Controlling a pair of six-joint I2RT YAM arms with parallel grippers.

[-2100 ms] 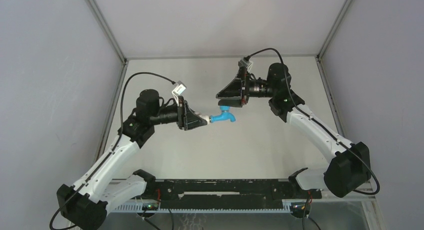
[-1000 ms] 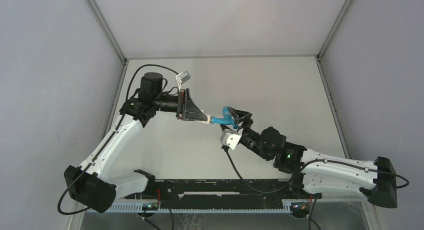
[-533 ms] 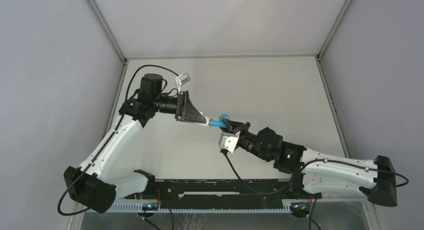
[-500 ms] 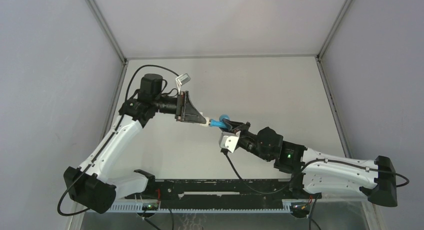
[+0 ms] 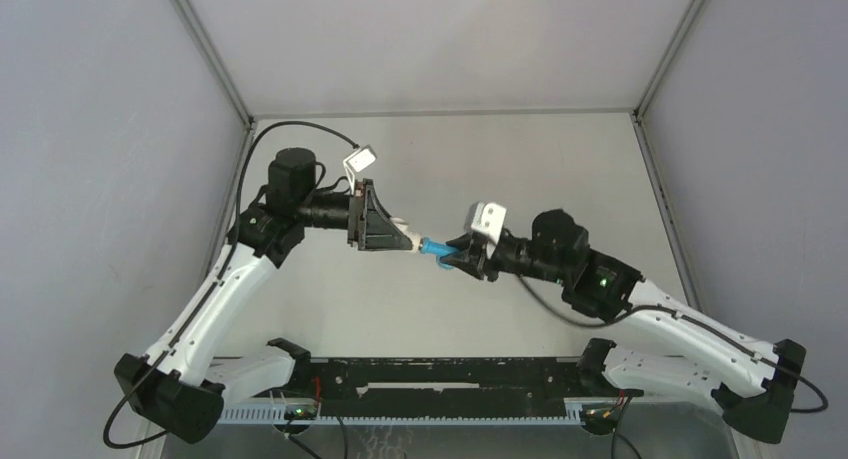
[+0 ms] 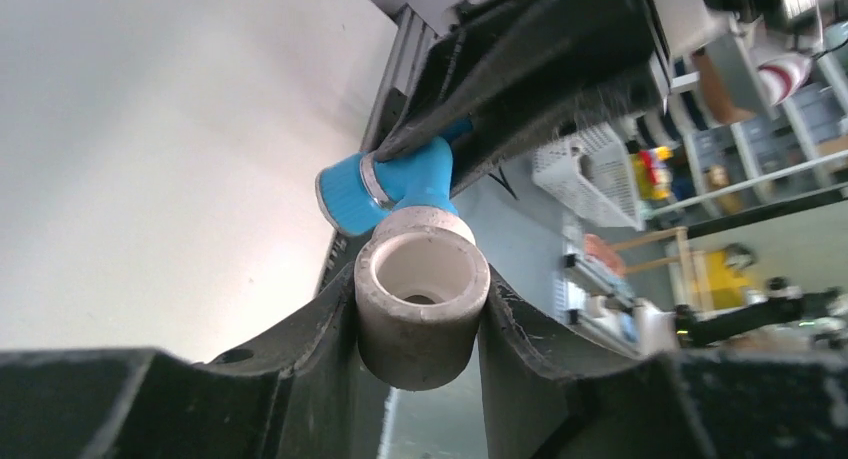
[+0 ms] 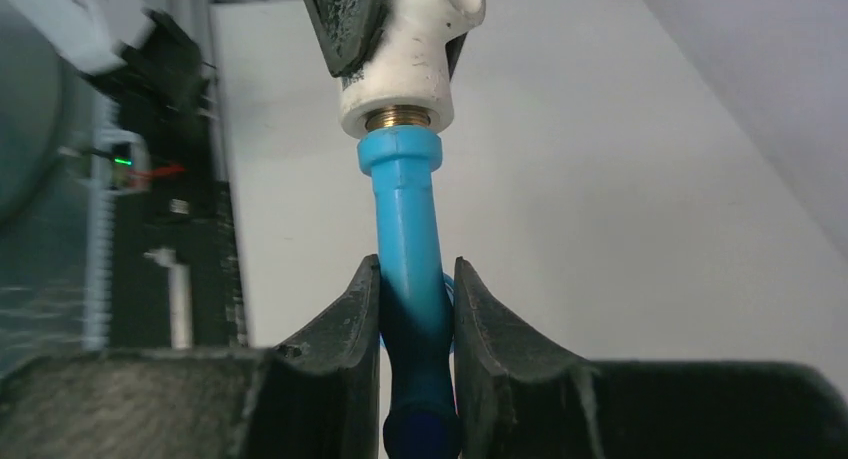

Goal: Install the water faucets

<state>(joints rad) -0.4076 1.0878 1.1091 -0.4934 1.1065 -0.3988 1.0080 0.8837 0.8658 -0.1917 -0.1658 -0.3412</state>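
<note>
The water faucet (image 5: 434, 247) is a small bright-blue tap held in the air between the two arms. Its threaded end sits in a short white cylindrical fitting (image 5: 407, 241). My left gripper (image 5: 406, 242) is shut on that fitting (image 6: 421, 304), pinching its sides. In the left wrist view the faucet (image 6: 392, 185) shows just beyond the fitting. My right gripper (image 5: 455, 258) is shut on the faucet (image 7: 406, 234), with its jaws pressed on the blue stem. A brass thread (image 7: 400, 118) shows between the blue collar and the fitting (image 7: 395, 74).
A black rail (image 5: 430, 377) runs along the table's near edge between the arm bases. Grey walls with metal corner posts (image 5: 210, 54) enclose the light tabletop (image 5: 560, 169).
The right gripper closed on the blue faucet. Its arm came down and its wrist rolled over, so the wrist camera now sits on top. The left arm shifted slightly and still holds the fitting.
</note>
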